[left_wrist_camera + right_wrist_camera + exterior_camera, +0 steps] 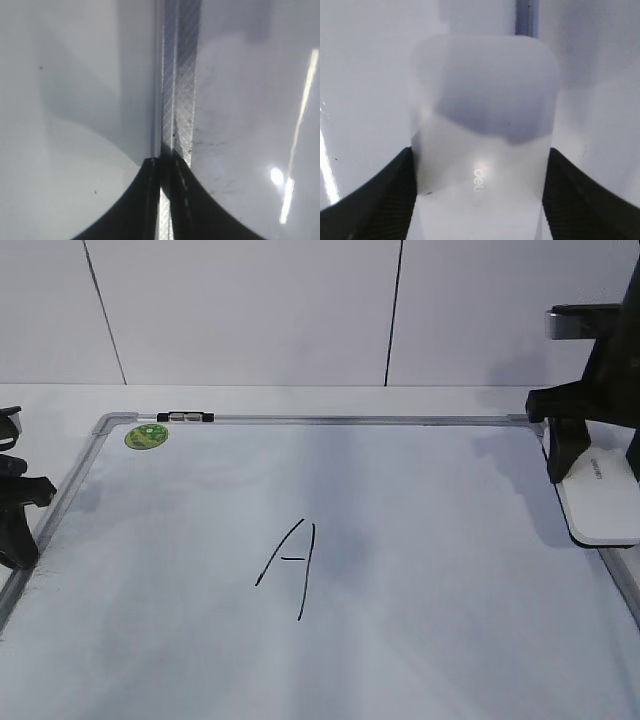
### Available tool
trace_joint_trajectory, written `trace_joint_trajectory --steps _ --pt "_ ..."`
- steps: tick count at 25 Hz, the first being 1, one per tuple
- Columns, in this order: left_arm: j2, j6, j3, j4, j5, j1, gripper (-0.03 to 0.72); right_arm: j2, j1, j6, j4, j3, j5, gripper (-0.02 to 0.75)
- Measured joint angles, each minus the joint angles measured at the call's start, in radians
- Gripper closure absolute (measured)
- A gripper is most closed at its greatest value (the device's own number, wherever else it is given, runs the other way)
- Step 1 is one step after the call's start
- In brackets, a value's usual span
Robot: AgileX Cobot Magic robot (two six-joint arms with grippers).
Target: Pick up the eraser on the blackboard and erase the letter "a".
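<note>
The blackboard (430,540), a white board with a silver-grey frame, fills the table. An angular capital "A" (290,565) in black marker is at its middle; no small lowercase "a" shows in any view. The white eraser (605,510) is held up above the board's right edge, partly over the frame. My right gripper (595,475) holds it. In the right wrist view my right gripper (480,160) has both black fingers pressed against the long sides of the eraser (485,90). My left gripper (20,530) is shut and empty over the board's left frame rail (177,75).
A round green sticker (146,436) sits at the board's far left corner. A small black-and-clear marker clip (185,417) sits on the far frame rail. A white panelled wall (250,310) stands behind the table.
</note>
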Motion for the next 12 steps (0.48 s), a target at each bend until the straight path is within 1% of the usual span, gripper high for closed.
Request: trace_joint_trajectory --steps 6,12 --pt "0.000 0.000 0.000 0.000 -0.002 0.000 0.655 0.018 -0.060 -0.038 0.040 0.000 -0.003 0.213" --pt "0.000 0.000 0.000 -0.002 -0.002 0.000 0.655 0.060 -0.069 -0.080 0.079 0.000 -0.006 0.213"
